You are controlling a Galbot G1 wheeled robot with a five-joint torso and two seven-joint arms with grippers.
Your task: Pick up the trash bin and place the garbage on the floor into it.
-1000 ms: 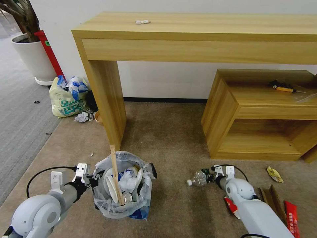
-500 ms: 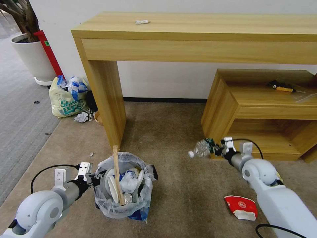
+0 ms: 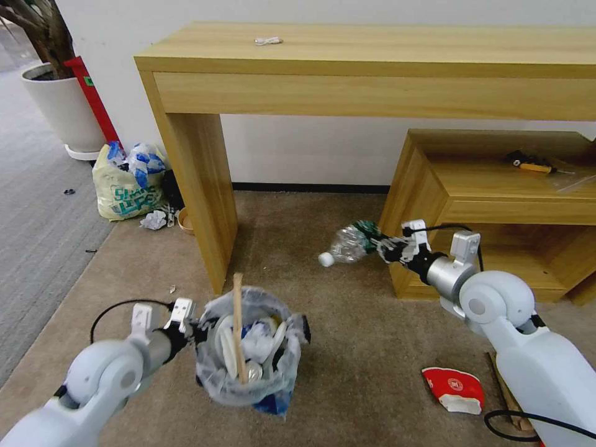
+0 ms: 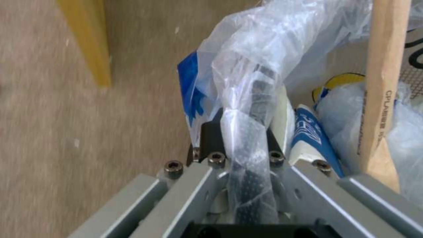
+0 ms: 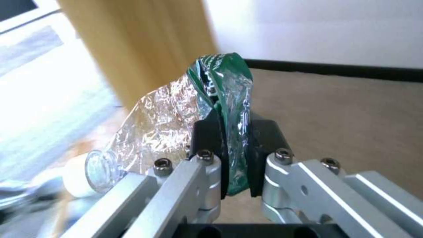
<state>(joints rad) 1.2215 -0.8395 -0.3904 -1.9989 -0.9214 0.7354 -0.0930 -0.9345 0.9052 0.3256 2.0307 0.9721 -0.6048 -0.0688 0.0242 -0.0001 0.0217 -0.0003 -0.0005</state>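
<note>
Since the earlier frames, the right tool (image 3: 380, 241) has carried the plastic bottle (image 3: 345, 242) up and leftward, from low over the floor (image 3: 335, 310) to a point in the air near the low shelf unit's (image 3: 428, 186) left front corner; the left arm has shifted the trash bin (image 3: 251, 354) a little to the right.

Head view: the right tool is clamped on the bottle's green-labelled end, and the white cap (image 3: 325, 259) points left and down toward the bin. The left tool (image 3: 197, 328) pinches the bin's left rim through the plastic liner. The bin appears to be held just above the beige carpet, in front of the desk (image 3: 372, 56) leg, already holding a wooden stick (image 3: 238, 335) standing upright, white slippers and crumpled paper. A crumpled red-white paper cup lies on the floor right of the bin, near the right arm. A yellowish shopping bag (image 3: 127, 183) sits by the wall, left of the desk leg.

Left wrist view: the left tool's black fingers (image 4: 211, 137) are closed tight on the liner-wrapped rim of the bin (image 4: 253, 82); the stick (image 4: 384, 76) rises just beside it.

Right wrist view: the right tool's black fingers (image 5: 206, 137) squeeze the bottle (image 5: 176, 115) flat at its green label, with the neck and cap off to one side.
</note>
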